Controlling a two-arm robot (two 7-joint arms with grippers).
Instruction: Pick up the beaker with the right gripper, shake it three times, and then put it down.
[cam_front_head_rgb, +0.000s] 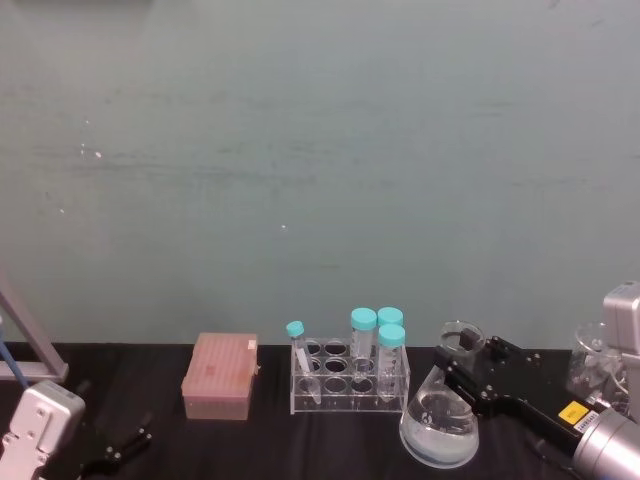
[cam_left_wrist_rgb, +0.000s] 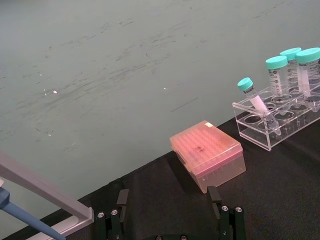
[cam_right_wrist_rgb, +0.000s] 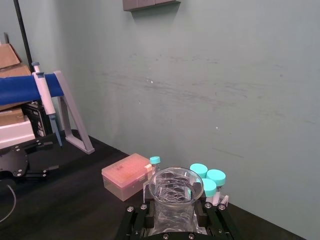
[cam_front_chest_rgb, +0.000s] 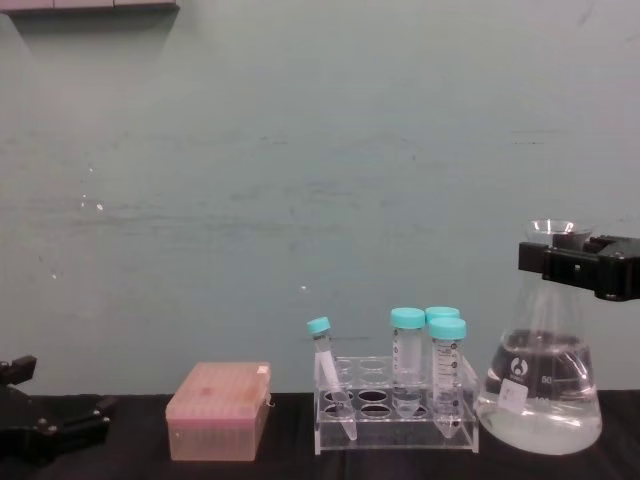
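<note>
The beaker is over the table's right end, just beside the tube rack (cam_front_chest_rgb: 395, 420). The beaker is held upright, its base level with the rack's foot, though it is already lifted. Its neck is pinched by the right gripper (cam_front_chest_rgb: 570, 262). The grasp is judged made. A slight move down is called for next, then three shakes. The left gripper (cam_left_wrist_rgb: 168, 192) is parked at the table's left, fingers spread.
</note>
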